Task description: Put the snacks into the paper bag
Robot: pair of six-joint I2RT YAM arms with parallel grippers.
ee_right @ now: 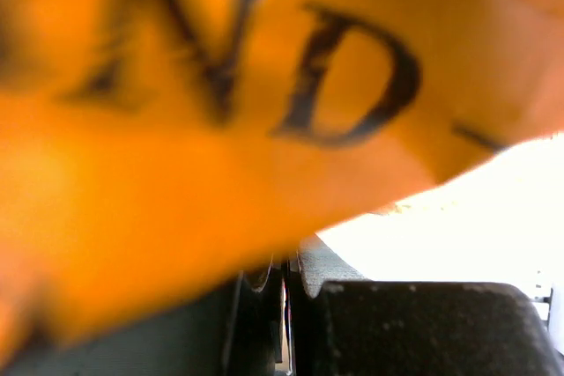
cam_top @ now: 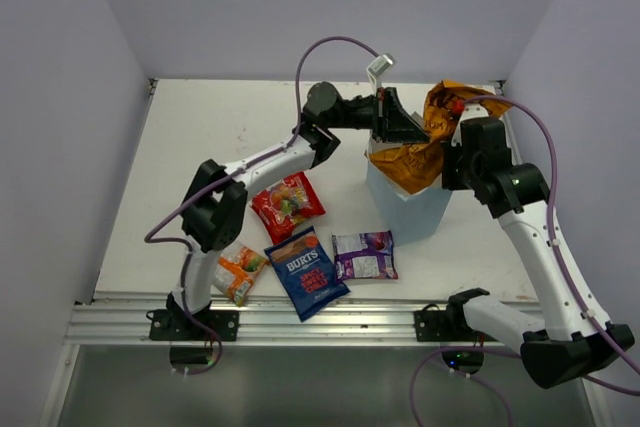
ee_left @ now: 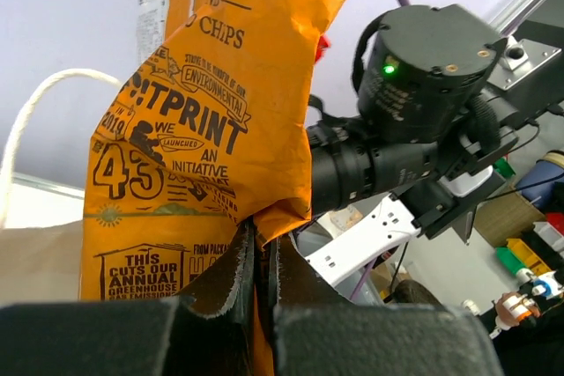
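Observation:
The light blue paper bag [cam_top: 405, 212] stands upright at the centre right. Its pale inside [ee_left: 35, 270] and string handle [ee_left: 35, 112] show in the left wrist view. The large orange Kettle chip bag [cam_top: 445, 107] hangs bent over the bag's mouth, its lower part inside. My left gripper [cam_top: 408, 130] is above the bag's mouth. Its jaws [ee_left: 262, 235] are shut, with orange Kettle foil [ee_left: 203, 129] between them. My right gripper [cam_top: 455, 147] is shut [ee_right: 289, 266] on the paper bag's rim, and the Kettle bag [ee_right: 220, 129] fills its view.
On the table left of the paper bag lie the red packet [cam_top: 288, 205], the blue Burts bag [cam_top: 306, 272], the purple-white packet [cam_top: 364, 255] and the orange-white packet [cam_top: 239, 273]. A metal rail [cam_top: 300, 322] runs along the near edge. Walls enclose the table.

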